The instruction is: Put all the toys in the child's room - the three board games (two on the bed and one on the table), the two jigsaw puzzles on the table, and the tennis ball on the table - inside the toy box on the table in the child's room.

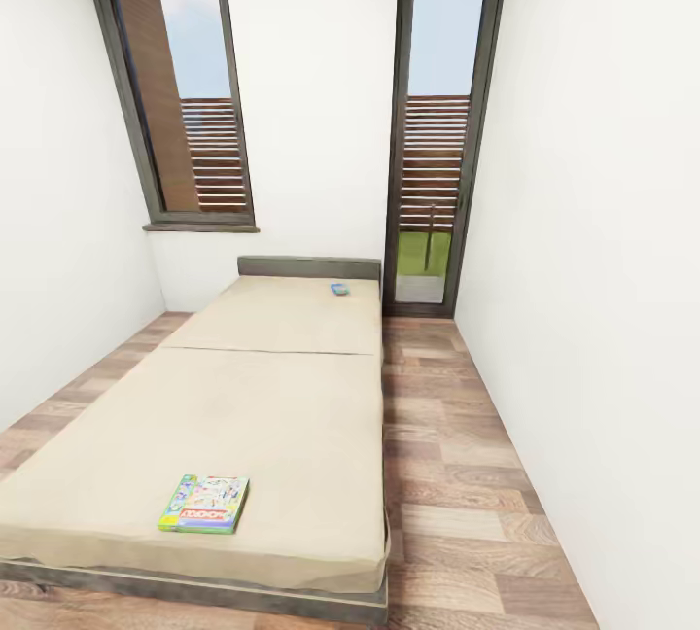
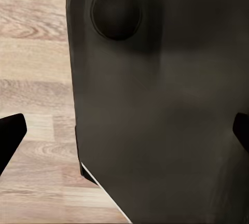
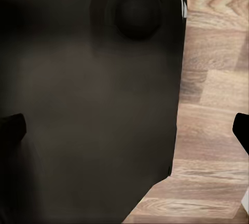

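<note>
While the head camera faces down the child's room, the bed (image 1: 262,387) runs lengthwise away from the robot, headboard (image 1: 309,267) against the far white wall. Beige mattress in two sections, dark grey frame along the near edge.

Two board games on the bed:
- green-edged game (image 1: 204,504) with a red title band, lying flat near the foot of the mattress, left of centre, slightly rotated.
- small blue game (image 1: 339,289), flat near the headboard on the right side, well apart from the first.

Two tall dark-framed windows (image 1: 182,95) flank the bed head; the right one reaches the floor. Wood-plank floor (image 1: 467,474) runs along the bed's right side, with a strip also on the left.

Left wrist view: left end effector (image 2: 124,130) shows as dark fingertips (image 2: 10,133) at both picture edges, so set wide apart, nothing between them. A dark robot body panel (image 2: 161,105) with a round recess sits just ahead, planks beside it.

Right wrist view: right end effector (image 3: 124,130), same picture: fingertips (image 3: 11,128) at both edges, spread wide, nothing held, facing a dark panel (image 3: 93,105) with floor alongside.
</note>
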You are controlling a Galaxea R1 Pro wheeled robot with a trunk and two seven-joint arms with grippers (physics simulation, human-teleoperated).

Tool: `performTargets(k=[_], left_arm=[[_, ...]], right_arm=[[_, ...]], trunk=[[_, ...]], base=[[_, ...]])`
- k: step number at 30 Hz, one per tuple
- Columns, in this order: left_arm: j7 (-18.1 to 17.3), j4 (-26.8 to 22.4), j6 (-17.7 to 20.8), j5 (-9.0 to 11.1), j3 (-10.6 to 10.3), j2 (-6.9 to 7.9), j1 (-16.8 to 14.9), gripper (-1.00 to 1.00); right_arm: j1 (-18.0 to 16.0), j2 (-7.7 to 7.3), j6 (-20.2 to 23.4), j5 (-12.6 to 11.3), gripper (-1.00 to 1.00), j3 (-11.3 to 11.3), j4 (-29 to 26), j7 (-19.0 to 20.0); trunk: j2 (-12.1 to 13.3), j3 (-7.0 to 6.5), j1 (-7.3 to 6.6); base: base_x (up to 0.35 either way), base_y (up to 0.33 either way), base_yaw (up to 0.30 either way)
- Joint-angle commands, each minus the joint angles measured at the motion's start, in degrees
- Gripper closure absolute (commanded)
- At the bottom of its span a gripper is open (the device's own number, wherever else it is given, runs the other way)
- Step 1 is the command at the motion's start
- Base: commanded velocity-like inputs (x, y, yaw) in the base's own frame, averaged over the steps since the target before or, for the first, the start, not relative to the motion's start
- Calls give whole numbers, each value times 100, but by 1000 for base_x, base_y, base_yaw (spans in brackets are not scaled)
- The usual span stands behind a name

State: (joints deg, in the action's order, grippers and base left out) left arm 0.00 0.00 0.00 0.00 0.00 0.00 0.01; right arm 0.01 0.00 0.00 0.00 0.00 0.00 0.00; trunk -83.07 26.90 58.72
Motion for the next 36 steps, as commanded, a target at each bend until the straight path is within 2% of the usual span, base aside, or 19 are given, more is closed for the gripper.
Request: performTargets(k=[1, 4, 36], left_arm=[[0, 0, 0, 0, 0, 0, -1, -100], [-42, -53, -25, 41, 1, 91, 87, -100], [-42, -53, -25, 41, 1, 91, 87, -100]], right_arm=[[-1, 0, 0, 0, -100, 0, 0, 0], [-100, 43, 18, 18, -100, 17, -83, 59], [-116, 43, 18, 18, -100, 17, -83, 59]], trunk=[[-1, 3, 0], [-1, 3, 0], [-1, 3, 0]], base=[[0, 0, 0], [0, 0, 0], [0, 0, 0]])
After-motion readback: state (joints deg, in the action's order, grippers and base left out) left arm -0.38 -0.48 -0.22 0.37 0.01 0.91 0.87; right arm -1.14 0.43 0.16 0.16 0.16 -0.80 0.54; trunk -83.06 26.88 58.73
